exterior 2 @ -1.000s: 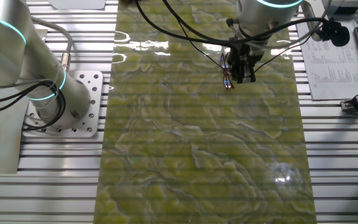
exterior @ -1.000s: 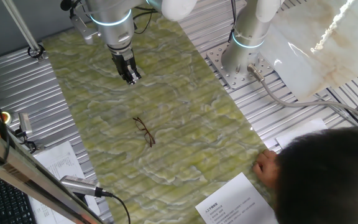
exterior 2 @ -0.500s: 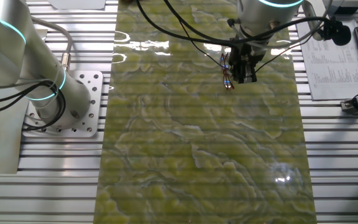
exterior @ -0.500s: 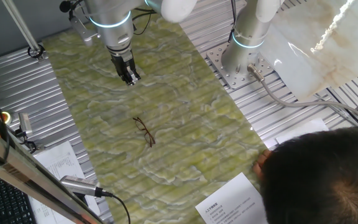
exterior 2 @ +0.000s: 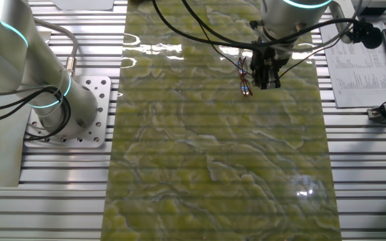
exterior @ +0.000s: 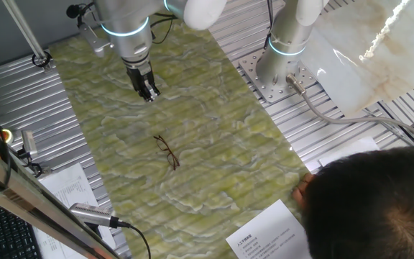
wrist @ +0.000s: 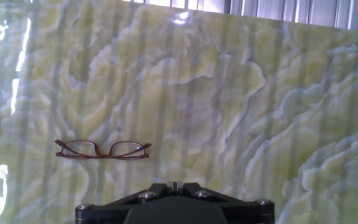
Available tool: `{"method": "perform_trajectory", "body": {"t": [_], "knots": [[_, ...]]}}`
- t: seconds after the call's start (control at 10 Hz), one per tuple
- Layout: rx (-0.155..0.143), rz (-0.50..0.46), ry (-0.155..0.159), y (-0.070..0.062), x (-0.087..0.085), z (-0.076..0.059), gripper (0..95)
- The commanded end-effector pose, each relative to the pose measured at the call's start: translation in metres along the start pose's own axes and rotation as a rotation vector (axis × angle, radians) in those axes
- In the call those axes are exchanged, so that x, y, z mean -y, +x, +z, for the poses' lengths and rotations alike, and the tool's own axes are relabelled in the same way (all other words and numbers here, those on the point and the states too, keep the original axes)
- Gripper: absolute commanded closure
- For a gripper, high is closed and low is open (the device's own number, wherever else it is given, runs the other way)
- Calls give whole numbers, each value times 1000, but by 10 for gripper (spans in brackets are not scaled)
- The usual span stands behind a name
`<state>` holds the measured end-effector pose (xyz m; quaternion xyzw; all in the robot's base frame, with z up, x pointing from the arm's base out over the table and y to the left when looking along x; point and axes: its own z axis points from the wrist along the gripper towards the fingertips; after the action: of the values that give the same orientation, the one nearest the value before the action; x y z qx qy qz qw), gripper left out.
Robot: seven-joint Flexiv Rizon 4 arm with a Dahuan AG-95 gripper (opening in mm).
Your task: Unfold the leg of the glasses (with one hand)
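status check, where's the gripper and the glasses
Gripper up off the mat, holding nothing, jaws closed. Glasses flat on the mat, apart from the gripper, untouched. Nothing between them.

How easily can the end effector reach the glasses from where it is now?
Probably easily. The glasses lie alone on the green mat, apart from the end effector, and nothing stands between them. Its jaws are closed.
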<state>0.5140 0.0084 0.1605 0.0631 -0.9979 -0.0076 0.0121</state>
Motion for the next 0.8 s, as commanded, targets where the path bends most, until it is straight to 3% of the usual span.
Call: {"method": "perform_trajectory", "body": {"t": [0.1,0.5,0.8], "knots": [[1,-9,0,-2,-7,4,950],[-1,-51,1,-9,-26,24,950],[1,-115,0,-14,-29,36,950]]}}
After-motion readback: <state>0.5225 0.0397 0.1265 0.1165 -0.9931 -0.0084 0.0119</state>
